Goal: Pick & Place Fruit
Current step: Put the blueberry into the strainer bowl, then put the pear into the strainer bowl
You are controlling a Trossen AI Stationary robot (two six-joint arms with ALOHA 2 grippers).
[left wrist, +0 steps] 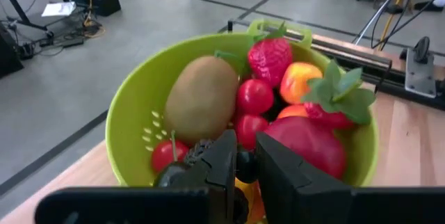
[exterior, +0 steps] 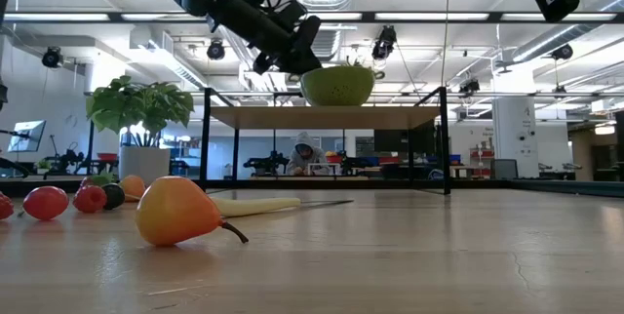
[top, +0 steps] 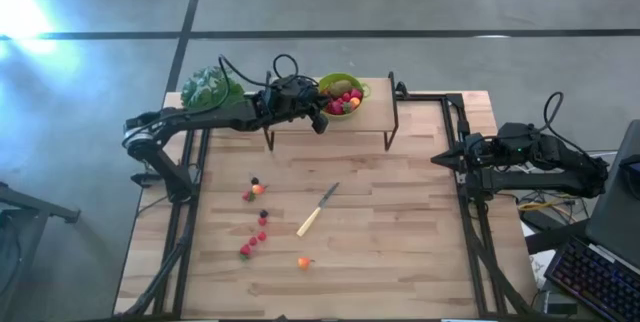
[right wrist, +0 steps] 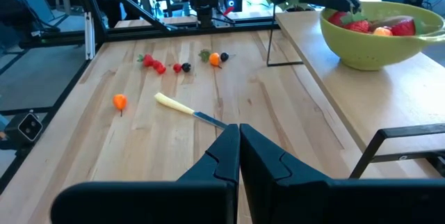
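1. Potted plant (top: 209,87): abt 10 o'clock from table (top: 400,252) centre in high view, at the L end of the raised shelf (top: 378,114).
2. Loose fruit (top: 256,222): a ragged string of small red, dark & orange pcs lying on the table at 7–8 o'clock, all apart from both grippers.
3. Orange-yellow pear-shaped pc (top: 303,261): on its own at abt 6–7 o'clock, just past the string's near end. In the low view (exterior: 180,212) it lies on its side, stalk twd the R.
4. Knife (top: 318,210): flat on the table near centre, pale handle twd 7 o'clock, blade twd 1 o'clock, touching no fruit.
5. Left gripper (top: 322,118): arm reaches in from 9 o'clock, along the shelf, and the gripper hangs over the bowl's L rim at 12 o'clock. Fingers (left wrist: 285,165) nearly together, nipped on a small dark berry (left wrist: 243,163) just above the bowl's contents.
6. Green bowl (top: 338,76): on the shelf at 12 o'clock, heaped w/ fruit: kiwi-like ball (left wrist: 201,99), strawberries (left wrist: 270,57), small red pcs, an orange one.
7. Right gripper (top: 438,160): at 3 o'clock by the table's R edge, arm parked, fingers (right wrist: 268,158) pressed together w/ nothing in them.
8. Low view, far bkgd: a person (exterior: 306,151) seated under shelf level.
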